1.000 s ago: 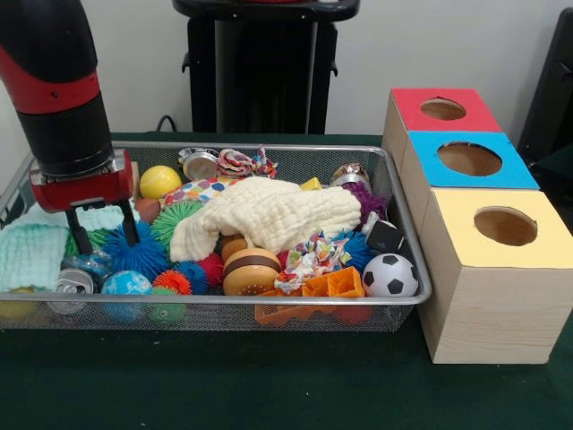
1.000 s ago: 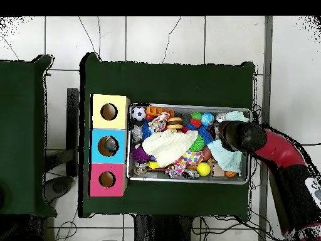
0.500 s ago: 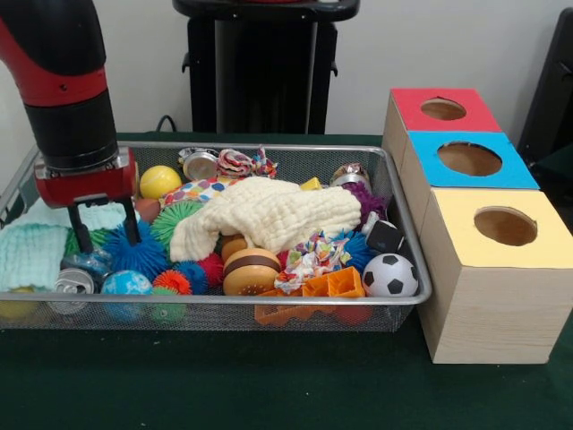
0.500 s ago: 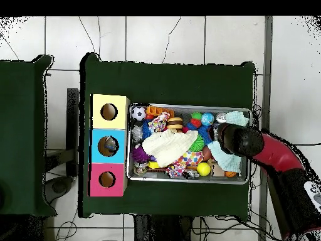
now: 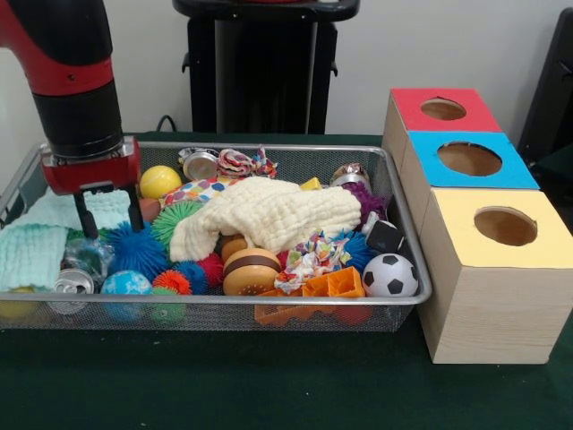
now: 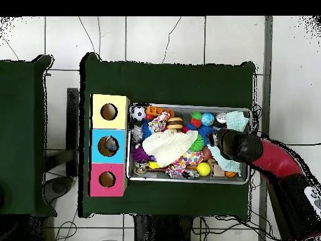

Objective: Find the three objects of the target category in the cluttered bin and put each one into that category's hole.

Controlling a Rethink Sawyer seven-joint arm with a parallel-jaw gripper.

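I am holding the gripper [image 5: 111,214] over the left end of the wire bin [image 5: 269,301], fingers apart and empty. Right under them a blue spiky ball [image 5: 134,251] is sitting between a green spiky ball [image 5: 175,219] and a crushed can [image 5: 73,283]. I am judging it light, rubbery and squashy, so I am planning to pinch across its middle.

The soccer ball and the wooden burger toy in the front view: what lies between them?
Between soccer ball and burger toy: a colourful patterned cloth and orange plastic piece, front view.
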